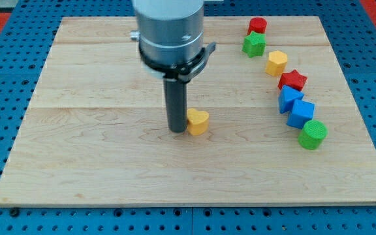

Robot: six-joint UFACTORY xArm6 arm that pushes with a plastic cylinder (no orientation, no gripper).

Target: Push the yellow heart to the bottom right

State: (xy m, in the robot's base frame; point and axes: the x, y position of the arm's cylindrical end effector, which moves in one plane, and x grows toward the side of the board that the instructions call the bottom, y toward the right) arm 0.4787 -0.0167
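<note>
- Yellow heart [198, 121] sits near the surface [96, 163] centre, touching my tip [176, 130] on the tip's right side in the view.
- No gripper here, just the rod, so nothing is clasped.
- Target corner lies down-right; I judge the tip needs to get up-left of the heart first.
- Other blocks line the view's right, well apart.

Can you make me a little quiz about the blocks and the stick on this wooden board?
1. True or false: my tip is right beside the yellow heart, on its side toward the view's left.
2. What colour is the block at the lower end of the curved row? A red, B green, C blue.
3. Fill in: the block at the top of the row is a ____ cylinder.

Key:
1. True.
2. B, the green cylinder.
3. Red: the red cylinder.
</note>
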